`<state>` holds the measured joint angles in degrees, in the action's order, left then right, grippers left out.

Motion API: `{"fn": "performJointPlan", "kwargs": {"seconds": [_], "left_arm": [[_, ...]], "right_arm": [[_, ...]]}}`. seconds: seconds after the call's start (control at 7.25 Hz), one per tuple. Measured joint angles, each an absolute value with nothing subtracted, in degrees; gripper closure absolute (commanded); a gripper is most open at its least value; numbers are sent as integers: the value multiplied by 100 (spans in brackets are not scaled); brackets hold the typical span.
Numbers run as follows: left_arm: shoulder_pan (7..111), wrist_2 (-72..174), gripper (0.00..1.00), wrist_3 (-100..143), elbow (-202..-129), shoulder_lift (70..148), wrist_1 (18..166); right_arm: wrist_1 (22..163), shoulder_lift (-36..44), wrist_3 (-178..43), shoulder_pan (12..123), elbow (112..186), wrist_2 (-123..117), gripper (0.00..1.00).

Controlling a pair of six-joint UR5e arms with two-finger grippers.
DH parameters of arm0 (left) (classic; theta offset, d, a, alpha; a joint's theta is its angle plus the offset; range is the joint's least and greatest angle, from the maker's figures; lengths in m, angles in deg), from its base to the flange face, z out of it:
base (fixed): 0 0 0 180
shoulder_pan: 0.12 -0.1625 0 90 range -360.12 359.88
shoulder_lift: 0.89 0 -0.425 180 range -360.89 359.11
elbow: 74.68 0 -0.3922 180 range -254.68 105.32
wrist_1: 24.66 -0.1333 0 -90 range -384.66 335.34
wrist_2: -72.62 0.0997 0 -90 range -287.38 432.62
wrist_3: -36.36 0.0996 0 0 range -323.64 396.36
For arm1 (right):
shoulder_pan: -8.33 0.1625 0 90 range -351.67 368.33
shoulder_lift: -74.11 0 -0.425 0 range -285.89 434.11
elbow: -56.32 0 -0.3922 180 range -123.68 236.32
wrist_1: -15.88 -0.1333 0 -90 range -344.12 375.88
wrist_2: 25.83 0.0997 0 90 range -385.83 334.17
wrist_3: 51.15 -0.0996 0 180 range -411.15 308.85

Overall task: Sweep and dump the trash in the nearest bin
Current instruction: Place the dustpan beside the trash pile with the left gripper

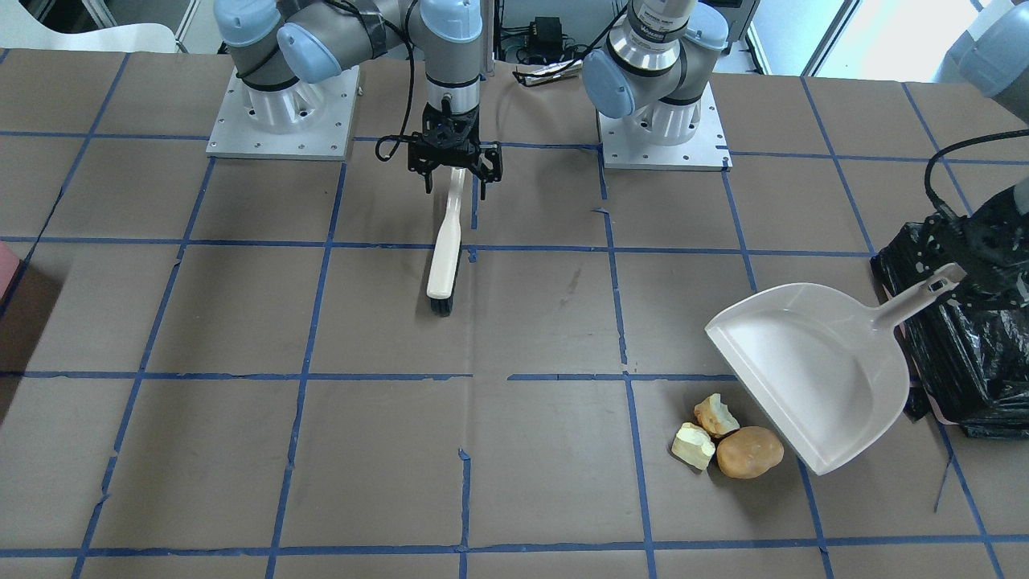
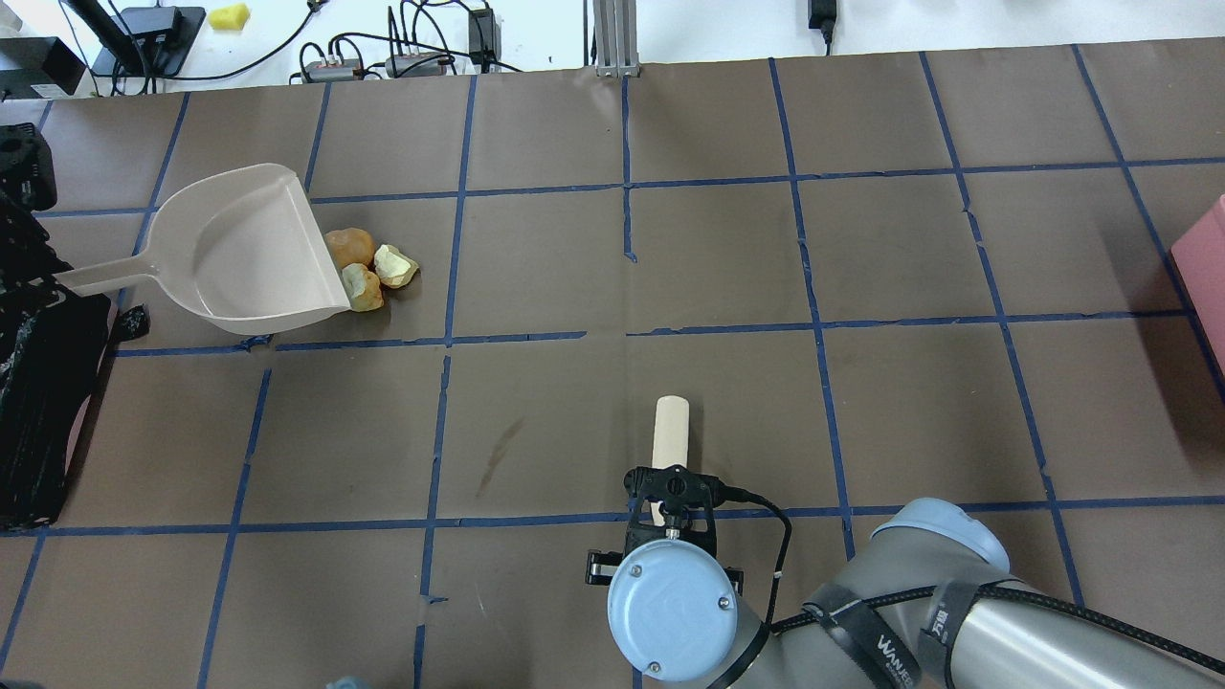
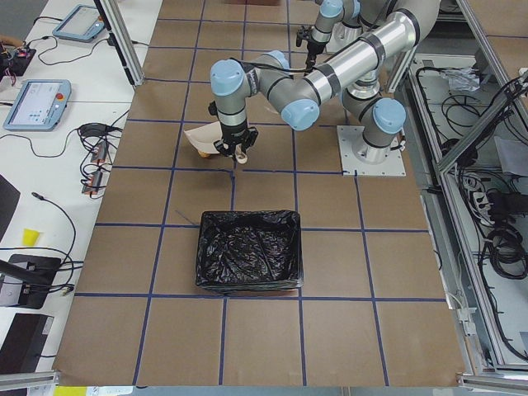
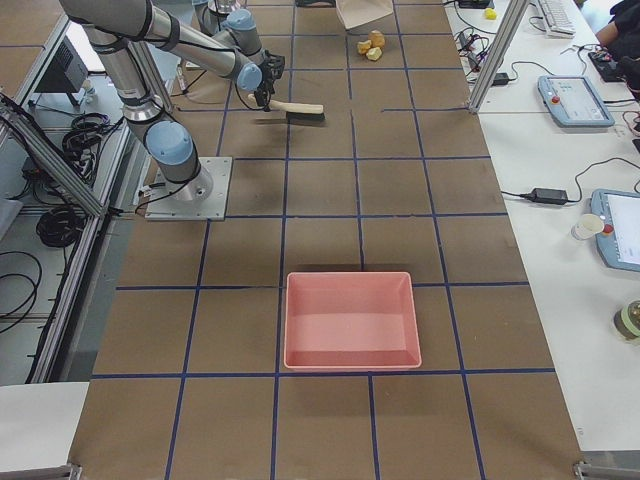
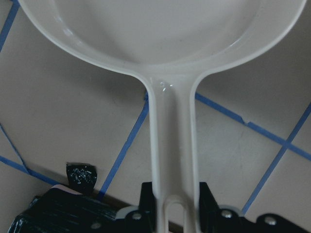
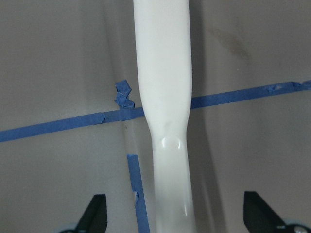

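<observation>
1. Nearest me, the trash (image 1: pixel 722 438) lay in a tight cluster on the tabletop (image 1: pixel 241 322): a potato-like lump (image 1: pixel 749 452), a pale yellow chunk (image 1: pixel 693 445) and an orange chunk (image 1: pixel 715 415), all outside the pan.
2. Held in the air near them was the dustpan (image 1: pixel 812 370), empty, with its lip not yet down beside the lump and the orange chunk and its handle angled up toward the robot's left.
3. The left claw (image 5: pixel 175 190) was clenched on the end of that handle, with a finger pressed to each side, holding up the pan.
4. Behind the pan, at the robot's left end of the tabletop, stood the black-lined bin (image 3: pixel 247 252). It looked to me the nearest one, since the pink tub (image 4: pixel 350 320) sat at the opposite end, well apart.
5. Over near the robot's base, the brush (image 1: pixel 444 257) lay on the tabletop, well apart from the trash.
6. The right claw (image 1: pixel 457 173) hung over the end of the brush handle, its fingers spread wide on either side and touching nothing.
7. I judged the step in hand to be picking up the brush, with no sweeping done yet.
8. Next, I reckoned, that claw needed to close on the handle, carry the brush across to the far side of the cluster, and draw the pieces over the lip. Only after that could the pan be tipped into the bin.
</observation>
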<state>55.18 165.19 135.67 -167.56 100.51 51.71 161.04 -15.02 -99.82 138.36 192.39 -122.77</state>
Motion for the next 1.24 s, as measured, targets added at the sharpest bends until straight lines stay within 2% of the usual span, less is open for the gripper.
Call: {"fn": "performJointPlan", "kwargs": {"seconds": [0.28,0.69,1.1,1.24], "left_arm": [[5267,16612,100,14101,-16153,10803,4945],[5179,16634,100,14411,-15911,11418,4696],[5271,16636,100,14603,-16031,11553,4393],[5276,16624,100,14778,-16156,11576,4141]], "right_arm": [[16131,-1486,-10057,13847,19237,-12295,8],[16120,-1498,-10083,13837,19235,-12271,42],[16070,-1501,-10170,13832,19243,-12108,85],[16066,-1504,-10202,13826,19238,-12020,92]]}}
